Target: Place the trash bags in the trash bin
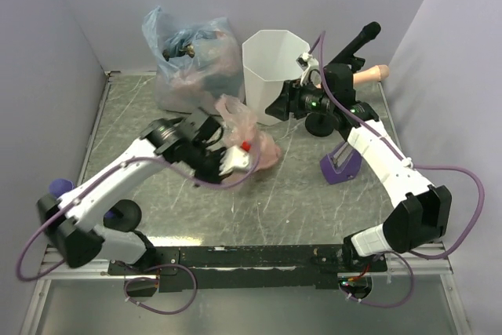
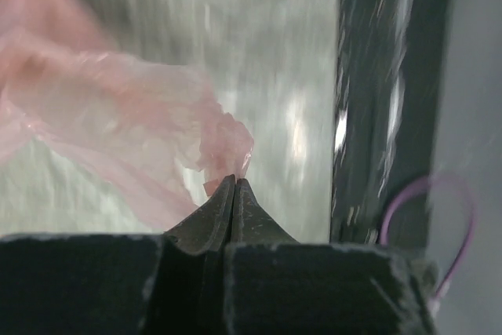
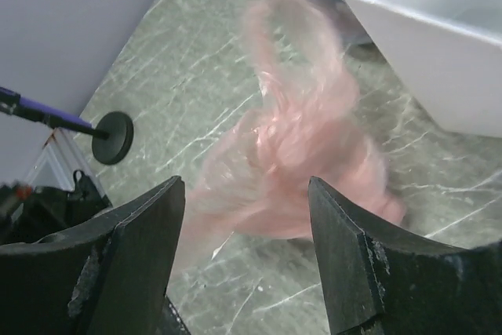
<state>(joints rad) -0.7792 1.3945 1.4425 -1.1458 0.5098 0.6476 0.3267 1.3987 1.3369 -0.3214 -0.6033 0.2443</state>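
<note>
A pink trash bag [image 1: 249, 132] hangs just left of the white faceted trash bin [image 1: 276, 62], a little above the table. My left gripper [image 1: 243, 154] is shut on the bag's thin film, which bunches right at the closed tips [image 2: 235, 181]. The pink trash bag [image 2: 141, 123] spreads up and to the left from there. My right gripper [image 1: 276, 106] stands open beside the bin's lower wall, pointing at the bag with nothing between its fingers. Ahead of my right gripper [image 3: 245, 182] the pink bag [image 3: 314, 147] is motion-blurred, with the trash bin [image 3: 439, 52] at upper right. A stuffed clear-bluish trash bag [image 1: 187, 60] stands at the back left.
A purple block [image 1: 341, 167] lies on the table by the right arm. A black handle [image 1: 359, 38] and a beige object [image 1: 373, 73] sit behind that arm. A black disc on a purple rod [image 3: 112, 137] rests near the left wall. Walls close in the table's left, back and right.
</note>
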